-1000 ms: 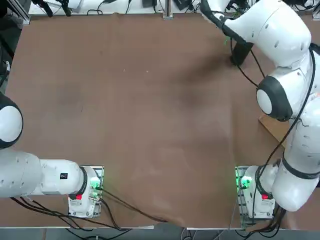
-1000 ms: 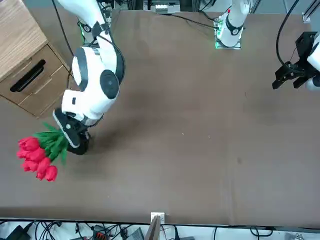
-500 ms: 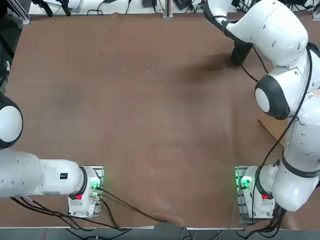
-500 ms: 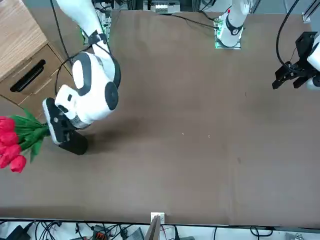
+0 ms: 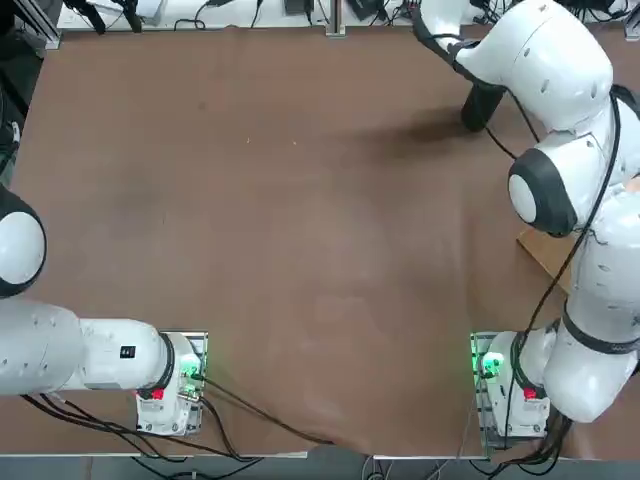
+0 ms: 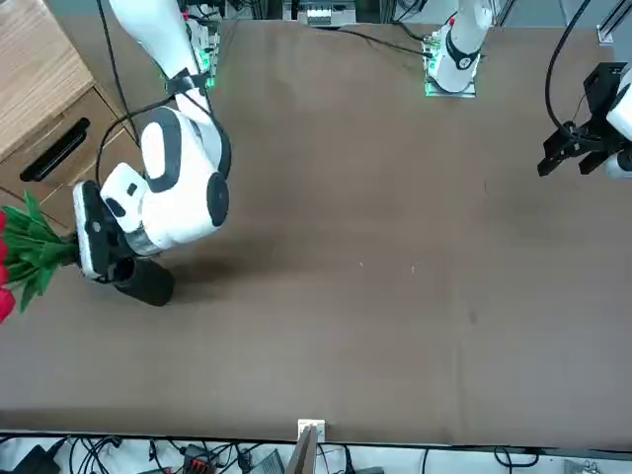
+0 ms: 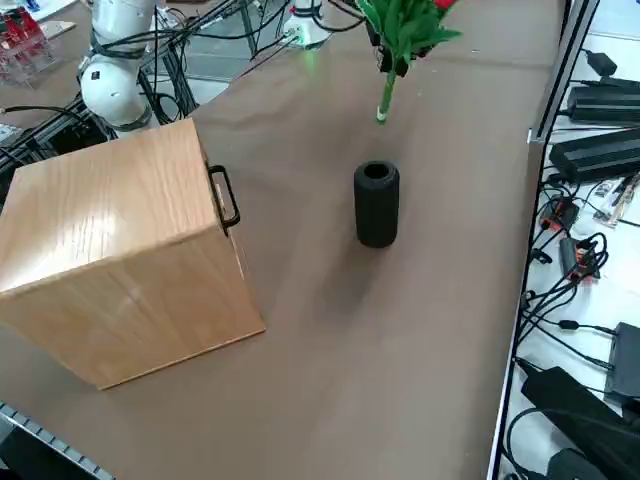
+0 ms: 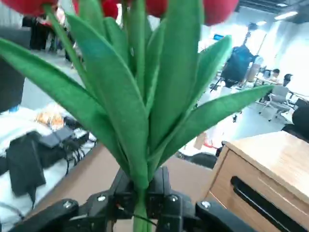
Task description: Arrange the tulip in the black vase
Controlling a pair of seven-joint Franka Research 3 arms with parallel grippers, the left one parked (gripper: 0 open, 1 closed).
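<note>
Non-task clutter on and around the table
Wooden drawer cabinet [image 7: 120, 250] with black handle [image 7: 224, 197], left of frame; cables and power bricks [image 7: 590, 150] along the right edge.

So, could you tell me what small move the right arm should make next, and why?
Probably bring the stem ends over the mouth of the black vase before lowering. The right claw is shut on the tulip, holding it above the table with the stems pointing down, and in the right side view the stem tips hang beyond the vase, not yet inside its open mouth.
</note>
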